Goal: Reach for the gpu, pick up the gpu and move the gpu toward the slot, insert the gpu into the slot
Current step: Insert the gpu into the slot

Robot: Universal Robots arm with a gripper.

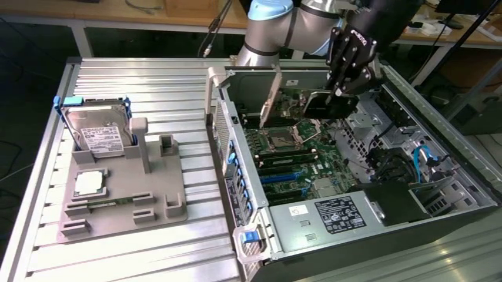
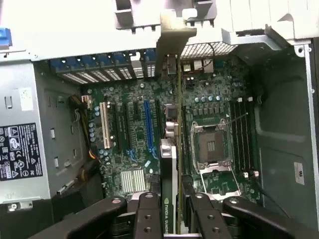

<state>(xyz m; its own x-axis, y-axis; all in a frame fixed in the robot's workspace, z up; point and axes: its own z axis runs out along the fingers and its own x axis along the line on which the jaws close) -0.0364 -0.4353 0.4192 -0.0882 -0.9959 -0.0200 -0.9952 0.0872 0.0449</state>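
**Claw (image 1: 339, 91) (image 2: 169, 219) state:** partly closed, clamped on the GPU (image 1: 321, 106) (image 2: 169, 164). In the wrist view the two inner fingers (image 2: 148, 214) press on opp. faces of the card, which sits edge-on between them. The outer links spread wider to either side. A green label strip reading "NVIDIA QUADRO" lies right at the grip.

**GPU pos.:** held inside the open PC case (image 1: 223, 135), above the motherboard (image 1: 314, 153), not seated. The silver end bracket is the end farthest from the claw, near the case's rear wall.

**Slot (image 2: 148, 124):** blue strip, beyond the fingertips and just to one side of the card, the side away from the CPU socket (image 2: 212, 147). The card edge runs approx. parallel to it and apart from it.

**Per view:**
- Exterior view gives the card's height over the board and the claw coming in from above. It also takes in items outside the case, well apart from the claw: hard drive (image 1: 98, 132) and processor chip (image 1: 90, 183) on a grey fixture (image 1: 117, 217).
- Wrist view gives the sideways offset of card vs. slot. It also takes in a white slot (image 2: 104, 124) farther out on the blue slot's side and memory strips (image 2: 242, 132) past the socket.
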